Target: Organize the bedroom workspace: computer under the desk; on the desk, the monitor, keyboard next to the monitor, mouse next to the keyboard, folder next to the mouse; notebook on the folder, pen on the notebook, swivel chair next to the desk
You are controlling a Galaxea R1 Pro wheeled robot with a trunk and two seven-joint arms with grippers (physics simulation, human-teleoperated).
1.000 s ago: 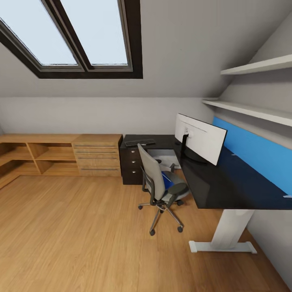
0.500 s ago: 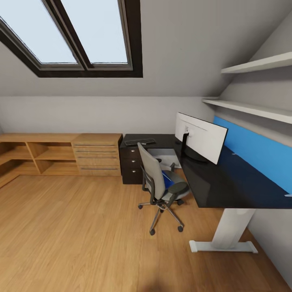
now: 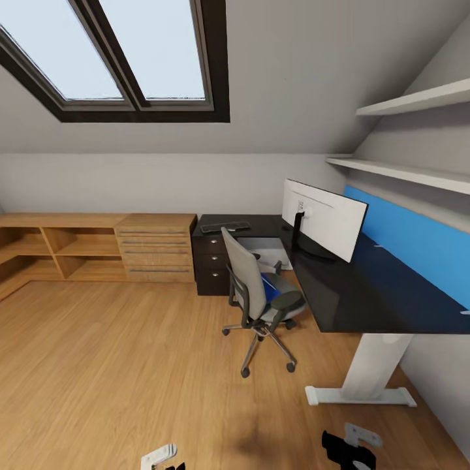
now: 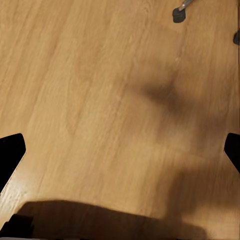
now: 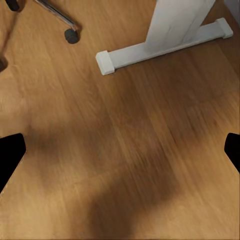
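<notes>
Grippers, left (image 4: 120, 150) and right (image 5: 120, 150), gape empty above wooden floor (image 3: 117, 365); bright blue folder (image 3: 269, 286) lies on grey upholstered swivel chair (image 3: 258, 294) beside black L-shaped desk (image 3: 352, 294).

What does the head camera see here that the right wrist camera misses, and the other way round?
Head view alone: the monitor and keyboard on the desk, the blue folder on the swivel chair's seat, skylights and wooden shelving. Right wrist view alone: a close look straight down at floorboards between its spread fingers. Shared: the wooden floor, the desk's white foot and a chair caster.
</notes>
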